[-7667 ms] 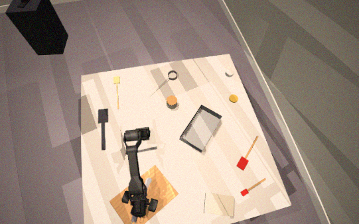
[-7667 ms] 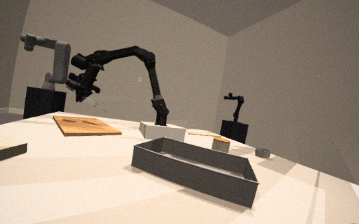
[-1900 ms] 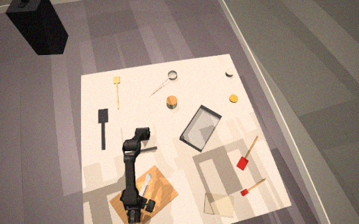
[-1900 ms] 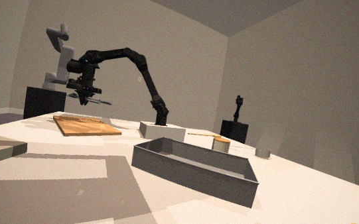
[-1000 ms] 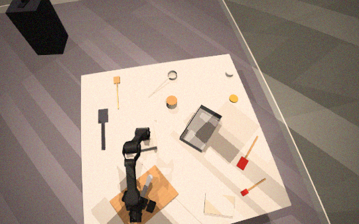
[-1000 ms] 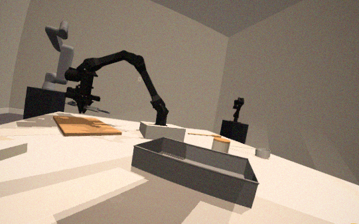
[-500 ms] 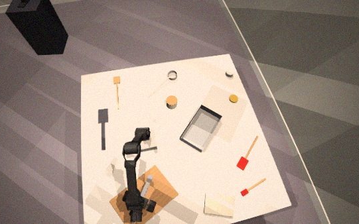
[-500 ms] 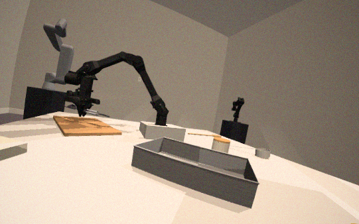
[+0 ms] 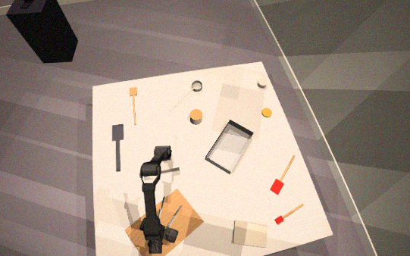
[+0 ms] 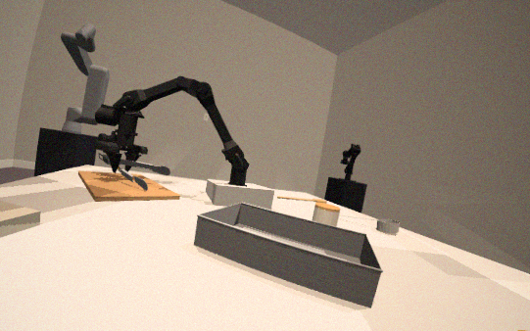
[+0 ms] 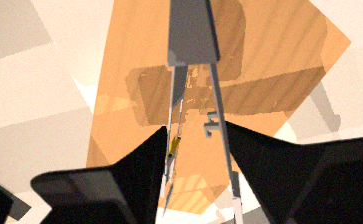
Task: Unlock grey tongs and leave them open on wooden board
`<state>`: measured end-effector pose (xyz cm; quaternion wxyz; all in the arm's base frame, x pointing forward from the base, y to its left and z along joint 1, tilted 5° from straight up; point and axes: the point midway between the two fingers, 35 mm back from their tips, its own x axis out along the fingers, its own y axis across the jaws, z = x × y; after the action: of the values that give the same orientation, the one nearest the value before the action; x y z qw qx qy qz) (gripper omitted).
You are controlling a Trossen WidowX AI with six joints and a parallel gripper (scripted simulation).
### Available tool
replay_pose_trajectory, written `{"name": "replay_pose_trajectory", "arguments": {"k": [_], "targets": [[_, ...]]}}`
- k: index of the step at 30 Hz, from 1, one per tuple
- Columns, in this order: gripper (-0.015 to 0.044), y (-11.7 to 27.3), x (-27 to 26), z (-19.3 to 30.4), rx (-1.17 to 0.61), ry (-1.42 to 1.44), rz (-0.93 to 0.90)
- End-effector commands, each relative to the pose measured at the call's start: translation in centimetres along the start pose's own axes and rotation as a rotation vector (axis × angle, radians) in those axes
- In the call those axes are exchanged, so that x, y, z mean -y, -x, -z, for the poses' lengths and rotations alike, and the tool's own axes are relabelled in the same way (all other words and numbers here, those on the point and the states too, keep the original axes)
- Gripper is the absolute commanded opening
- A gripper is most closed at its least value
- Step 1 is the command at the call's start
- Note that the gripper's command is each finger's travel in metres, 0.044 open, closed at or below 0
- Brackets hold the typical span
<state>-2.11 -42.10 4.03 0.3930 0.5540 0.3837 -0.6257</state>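
Two tong arms (image 9: 173,216) (image 10: 148,166) (image 11: 220,107), gap between, open hand (image 9: 155,232) (image 10: 122,166) (image 11: 192,127) astride, board (image 9: 190,219) (image 10: 98,191) (image 11: 137,35) edges beyond

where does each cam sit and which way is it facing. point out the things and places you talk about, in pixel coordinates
top: high over the white table (image 9: 189,159), looking down; shows the black arm (image 9: 149,204) from above, over the wooden board (image 9: 191,220).
exterior: low at the table's edge, looking across the roasting tin (image 10: 284,264); shows the arm (image 10: 216,118) from base to claw (image 10: 123,168).
wrist: on the arm near the claw (image 11: 197,127), looking past its two fingers onto the board (image 11: 132,30).
top and exterior share the tin (image 9: 217,140).
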Motion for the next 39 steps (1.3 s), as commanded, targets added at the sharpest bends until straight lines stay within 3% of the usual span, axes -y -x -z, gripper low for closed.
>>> {"name": "replay_pose_trajectory", "arguments": {"k": [1, 5, 10, 19, 26, 33, 39], "targets": [[0.0349, 0.0, 0.0, 0.0, 0.0, 0.0, 0.0], [0.044, 0.0, 0.0, 0.0, 0.0, 0.0, 0.0], [0.044, 1.0, 2.4, -0.5, 0.001, 0.003, 0.001], [0.044, 6.2, 14.8, -0.2, 0.001, 0.005, 0.007], [0.044, 6.3, 15.0, -0.1, 0.001, 0.005, 0.007], [0.044, 11.1, 15.3, 0.2, 0.007, -0.012, 0.013], [0.044, 11.4, 15.3, 0.2, 0.007, -0.013, 0.013]]}}
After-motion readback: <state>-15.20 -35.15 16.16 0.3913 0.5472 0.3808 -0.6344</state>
